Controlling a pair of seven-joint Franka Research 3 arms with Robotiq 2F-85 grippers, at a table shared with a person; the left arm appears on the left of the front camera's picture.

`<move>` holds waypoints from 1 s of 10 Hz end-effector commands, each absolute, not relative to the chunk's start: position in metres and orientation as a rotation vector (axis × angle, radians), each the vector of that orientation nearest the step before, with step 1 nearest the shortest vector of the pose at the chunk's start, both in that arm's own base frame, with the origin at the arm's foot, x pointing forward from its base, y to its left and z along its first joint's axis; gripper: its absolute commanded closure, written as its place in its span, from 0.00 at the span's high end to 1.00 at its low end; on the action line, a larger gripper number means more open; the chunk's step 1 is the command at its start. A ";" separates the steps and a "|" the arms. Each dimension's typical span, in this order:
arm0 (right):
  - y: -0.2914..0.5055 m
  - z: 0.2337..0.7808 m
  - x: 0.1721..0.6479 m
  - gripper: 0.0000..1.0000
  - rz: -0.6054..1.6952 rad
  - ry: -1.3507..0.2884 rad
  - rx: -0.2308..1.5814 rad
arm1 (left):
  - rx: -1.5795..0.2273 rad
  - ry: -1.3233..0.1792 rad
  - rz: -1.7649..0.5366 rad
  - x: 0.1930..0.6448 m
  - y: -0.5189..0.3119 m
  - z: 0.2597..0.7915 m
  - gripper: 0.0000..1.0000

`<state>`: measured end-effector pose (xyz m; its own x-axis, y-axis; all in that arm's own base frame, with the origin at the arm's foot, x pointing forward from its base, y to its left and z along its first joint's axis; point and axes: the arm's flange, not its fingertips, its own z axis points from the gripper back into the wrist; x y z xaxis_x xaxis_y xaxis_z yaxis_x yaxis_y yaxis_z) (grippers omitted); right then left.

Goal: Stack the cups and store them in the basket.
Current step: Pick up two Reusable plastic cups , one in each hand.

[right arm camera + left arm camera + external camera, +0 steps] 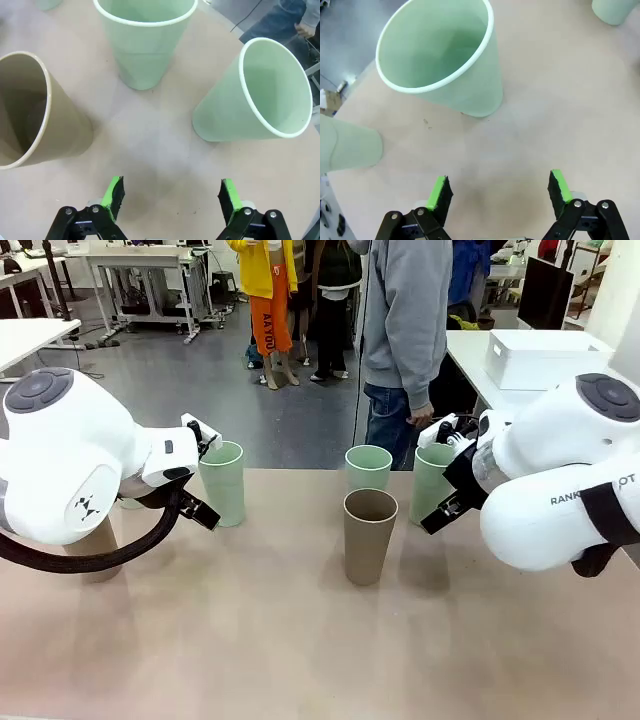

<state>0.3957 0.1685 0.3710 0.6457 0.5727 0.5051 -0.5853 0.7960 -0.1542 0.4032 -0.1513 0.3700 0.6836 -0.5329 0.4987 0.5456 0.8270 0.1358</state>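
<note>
Both claws stood spread and empty: the left gripper (500, 189) faced one upright mint green cup (440, 55), while the right gripper (171, 192) faced a tan-brown cup (35, 110) and another mint cup (252, 95) on the beige table (150, 145). These tumblers looked light, stiff and matte (hardly slippery), and were best pinched across the wall just below the rim. The white basket (545, 360) sat well apart on a white side table (468, 350).

The left gripper (500, 187) and the right gripper (172, 192) both have their jaws spread wide and empty. Both point downward at a slant.
</note>
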 end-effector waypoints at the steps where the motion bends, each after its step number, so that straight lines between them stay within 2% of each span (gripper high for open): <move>1: 0.168 0.371 0.396 1.00 0.659 -0.566 0.024 | -0.024 -0.552 -0.605 0.403 -0.151 0.370 1.00; 9: 0.169 0.371 0.396 1.00 0.660 -0.566 0.023 | -0.024 -0.551 -0.604 0.403 -0.151 0.370 1.00; 10: 0.161 0.411 0.397 1.00 0.649 -0.613 0.027 | -0.046 -0.595 -0.622 0.406 -0.141 0.411 1.00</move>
<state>0.3976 0.1675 0.3808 0.6392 0.5672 0.5194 -0.5800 0.7990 -0.1587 0.4052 -0.1508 0.3803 0.6746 -0.5302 0.5136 0.5440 0.8274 0.1397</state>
